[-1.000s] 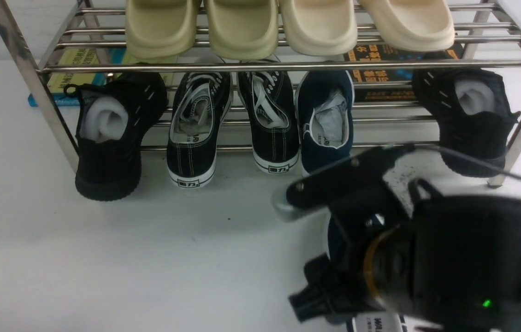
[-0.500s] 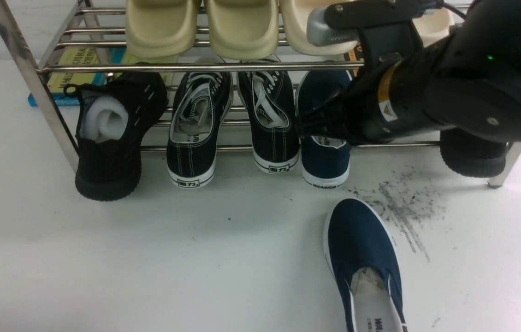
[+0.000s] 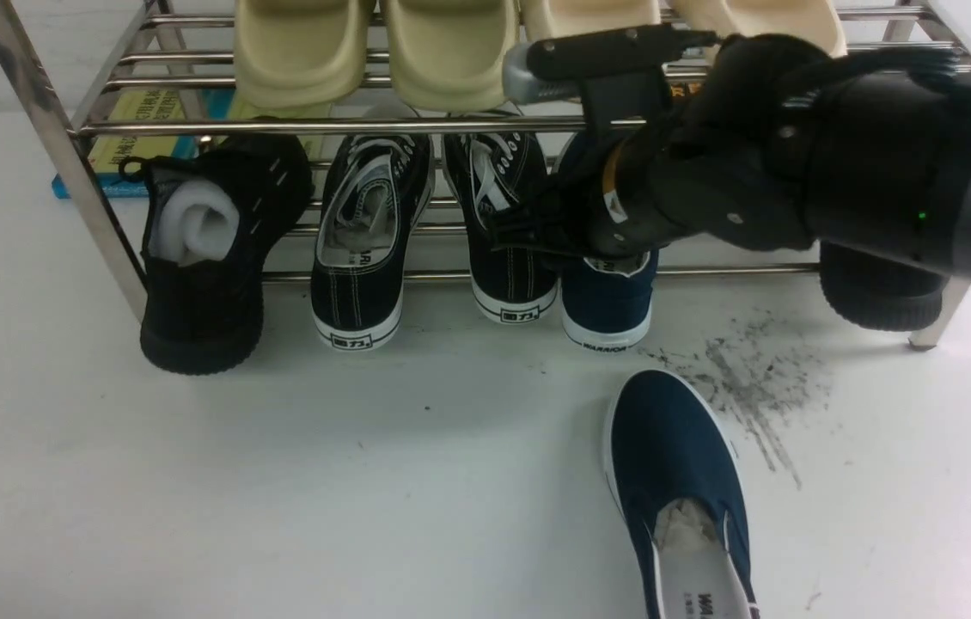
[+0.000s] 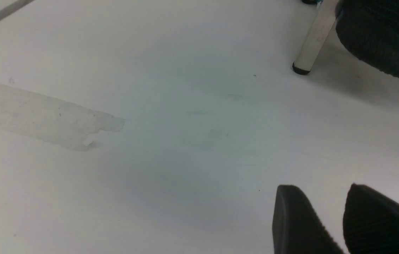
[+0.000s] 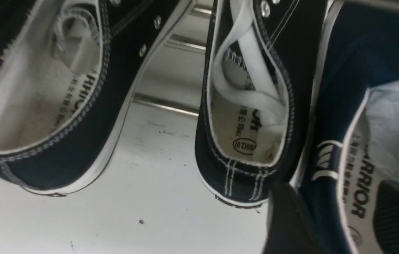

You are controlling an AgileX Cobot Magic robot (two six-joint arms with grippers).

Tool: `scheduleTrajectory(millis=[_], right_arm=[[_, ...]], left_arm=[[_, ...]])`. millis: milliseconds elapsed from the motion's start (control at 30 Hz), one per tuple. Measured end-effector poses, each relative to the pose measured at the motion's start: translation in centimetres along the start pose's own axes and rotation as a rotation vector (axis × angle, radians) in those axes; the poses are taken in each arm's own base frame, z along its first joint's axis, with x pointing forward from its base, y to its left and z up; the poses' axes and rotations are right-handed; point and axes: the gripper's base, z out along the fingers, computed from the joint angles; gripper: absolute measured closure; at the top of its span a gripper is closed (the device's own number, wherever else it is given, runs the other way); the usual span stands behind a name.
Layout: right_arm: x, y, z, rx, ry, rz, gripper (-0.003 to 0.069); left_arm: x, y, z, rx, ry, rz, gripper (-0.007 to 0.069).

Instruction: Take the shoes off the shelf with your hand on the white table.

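Now, your right gripper (image 5: 340, 218) stands spread astride the heel collar of the navy slip-on (image 3: 607, 309), one finger outside the wall and one inside over the insole, not yet pinching; that shoe leans heel-down on the lower tier of the shelf (image 3: 365, 125), just beside a black lace-up sneaker (image 3: 513, 284); its mate (image 3: 674, 447) lies on the white table (image 3: 279, 481); expect light, soft canvas, so take the stiffer heel rim, deep enough not to slip; your left gripper (image 4: 340, 225) hangs slightly parted, empty.
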Motion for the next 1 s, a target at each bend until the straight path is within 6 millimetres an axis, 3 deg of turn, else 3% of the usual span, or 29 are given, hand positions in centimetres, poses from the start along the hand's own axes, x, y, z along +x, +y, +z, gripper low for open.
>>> scheduleTrajectory(millis=[133, 400, 833, 900, 1000], right_arm=[[-0.1, -0.2, 1.2, -0.001, -0.003, 0.042, 0.0248], [-0.8, -3.4, 3.7, 0.038, 0.007, 0.202, 0.0244], [-0.2, -4.0, 6.8, 0.010, 0.000, 0.223, 0.0244], [-0.2, -4.4, 7.1, 0.014, -0.003, 0.224, 0.0256], [-0.3, -4.6, 7.2, 0.015, -0.009, 0.226, 0.0333]], left_arm=[[0.0, 0.0, 0.0, 0.000, 0.000, 0.000, 0.0383], [0.0, 0.0, 0.0, 0.000, 0.000, 0.000, 0.0383], [0.0, 0.0, 0.0, 0.000, 0.000, 0.000, 0.0383], [0.0, 0.0, 0.0, 0.000, 0.000, 0.000, 0.0383], [0.0, 0.0, 0.0, 0.000, 0.000, 0.000, 0.0383]])
